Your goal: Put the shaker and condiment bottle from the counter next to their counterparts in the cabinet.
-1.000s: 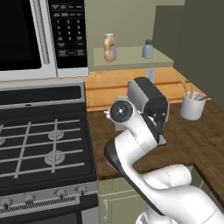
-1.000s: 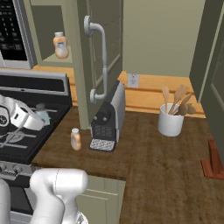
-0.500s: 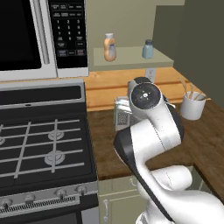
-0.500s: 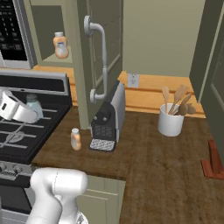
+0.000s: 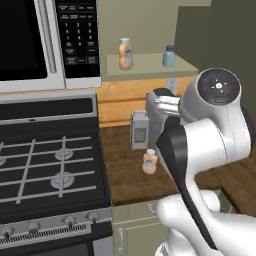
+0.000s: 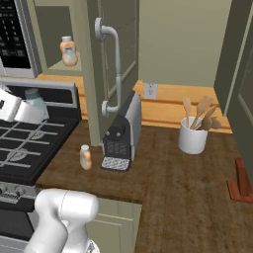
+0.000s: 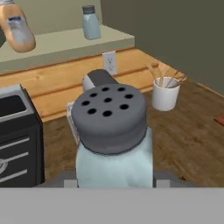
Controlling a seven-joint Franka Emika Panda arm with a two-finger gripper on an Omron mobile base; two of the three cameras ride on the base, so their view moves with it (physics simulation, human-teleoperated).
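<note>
My gripper (image 7: 113, 175) is shut on the shaker (image 7: 113, 131), a pale blue cylinder whose holed grey cap faces the hand camera. From the right base I see the gripper (image 6: 30, 107) holding the shaker (image 6: 34, 95) left of the open cabinet. The condiment bottle (image 5: 150, 161) stands upright on the wooden counter (image 5: 125, 170) in front of the grater; it is also in the right base view (image 6: 85, 156). On the cabinet shelf (image 5: 150, 67) stand the counterpart bottle (image 5: 125, 54) and counterpart shaker (image 5: 169, 56), apart from each other.
A grey box grater (image 5: 139, 131) and a black coffee machine (image 6: 122, 136) stand behind the counter bottle. The cabinet door (image 6: 111, 64) hangs open with its long handle. A white crock of wooden utensils (image 6: 192, 136) stands to the right. The gas stove (image 5: 45, 165) and microwave (image 5: 40, 40) lie left.
The arm's elbow has swung to the right in the left base view. The hand has risen a little, carrying the shaker, and has swung right, away from the stove.
</note>
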